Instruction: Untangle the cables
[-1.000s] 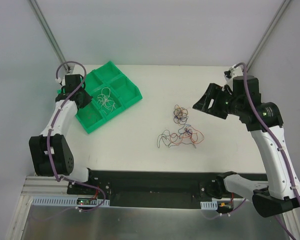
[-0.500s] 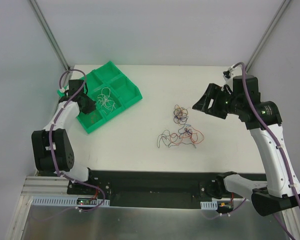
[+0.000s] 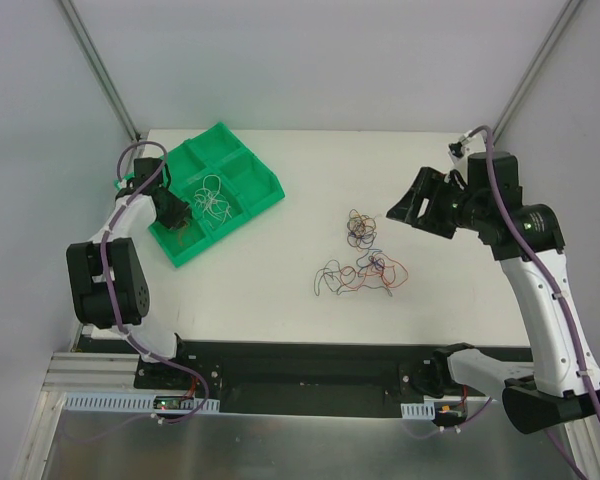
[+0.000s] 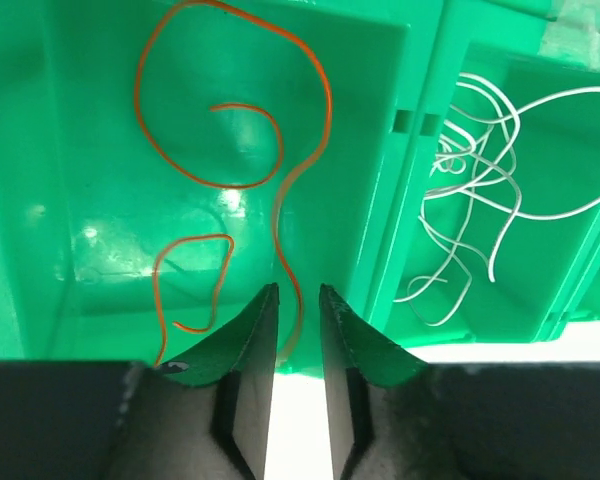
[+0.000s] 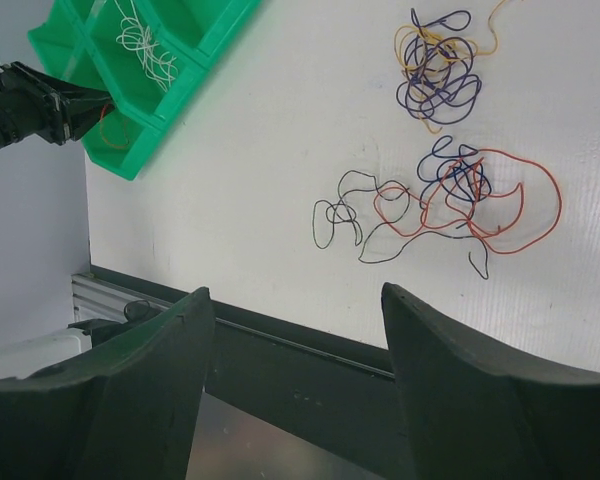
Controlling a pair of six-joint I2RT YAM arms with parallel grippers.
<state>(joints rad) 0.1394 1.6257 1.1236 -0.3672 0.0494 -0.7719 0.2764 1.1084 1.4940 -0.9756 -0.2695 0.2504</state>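
Two clumps of cable lie out on the table [image 3: 280,260], well apart from the tray [image 3: 220,145]. The upper clump [image 5: 438,70] is orange and dark wire wound close together. The lower clump [image 5: 470,195], near it on the side toward the arm bases, is looser, with red and orange loops laid over dark blue ones. A black wire [image 5: 342,212] trails out of that lower clump toward the tray side.

Your left gripper [image 4: 297,292] hangs over a compartment at the tray's edge, its jaws a narrow slit apart and pinching nothing. One orange wire [image 4: 230,110] lies curled on that compartment's floor. Its tail runs down past the slit between the fingers, and you cannot tell from the wrist view whether it touches them. The white wires [image 4: 480,170] sit bunched in the next compartment, just across the divider wall.

Your right gripper [image 5: 297,293] is raised above the table on the right of the clumps. Its jaws are spread wide with nothing between them, and the wrist camera looks down on both clumps.
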